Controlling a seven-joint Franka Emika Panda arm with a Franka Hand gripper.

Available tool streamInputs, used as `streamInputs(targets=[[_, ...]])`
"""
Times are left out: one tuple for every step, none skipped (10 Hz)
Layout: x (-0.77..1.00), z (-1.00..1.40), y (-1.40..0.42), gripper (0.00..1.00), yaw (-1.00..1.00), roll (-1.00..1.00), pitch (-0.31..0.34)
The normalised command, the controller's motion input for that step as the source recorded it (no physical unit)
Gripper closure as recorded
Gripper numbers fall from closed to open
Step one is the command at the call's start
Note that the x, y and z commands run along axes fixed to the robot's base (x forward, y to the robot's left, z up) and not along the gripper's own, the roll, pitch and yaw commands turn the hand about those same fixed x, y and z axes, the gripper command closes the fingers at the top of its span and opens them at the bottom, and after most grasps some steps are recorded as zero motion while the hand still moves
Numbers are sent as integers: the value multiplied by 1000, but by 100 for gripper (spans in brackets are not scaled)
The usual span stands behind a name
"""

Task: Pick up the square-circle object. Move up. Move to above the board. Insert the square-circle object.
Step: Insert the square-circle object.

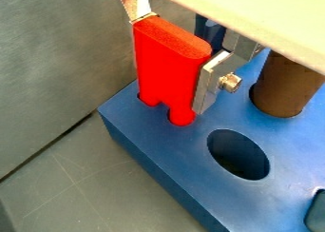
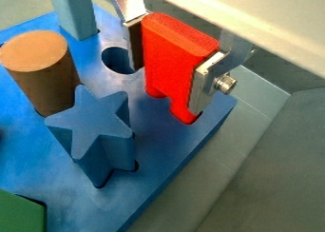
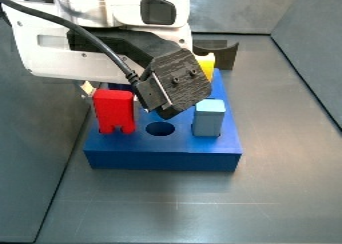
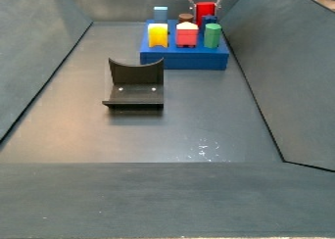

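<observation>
Since the square-circle object (image 1: 169,72) is already standing at a corner of the board (image 1: 159,141), with its lower end apparently down in its hole, the insert looks nearly done. The gripper (image 1: 178,46) sits right over that corner, silver fingers (image 2: 211,76) pinching the red block on both sides. I'd push straight down, no tilt, so it doesn't jam. Stay clear of the brown cylinder (image 2: 44,69) and blue star (image 2: 95,131) close by.
</observation>
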Motion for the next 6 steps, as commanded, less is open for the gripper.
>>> streamInputs(targets=[[97,-1000,-171,100,0,84,-116],[177,-1000,-180,100,-34,71,-93],[226,-1000,-106,100,-49,50,-89],[169,-89,0,100,0,0,26],[0,-86,0,100,0,0,-17],[-9,-749,0,100,-37,157,-180]])
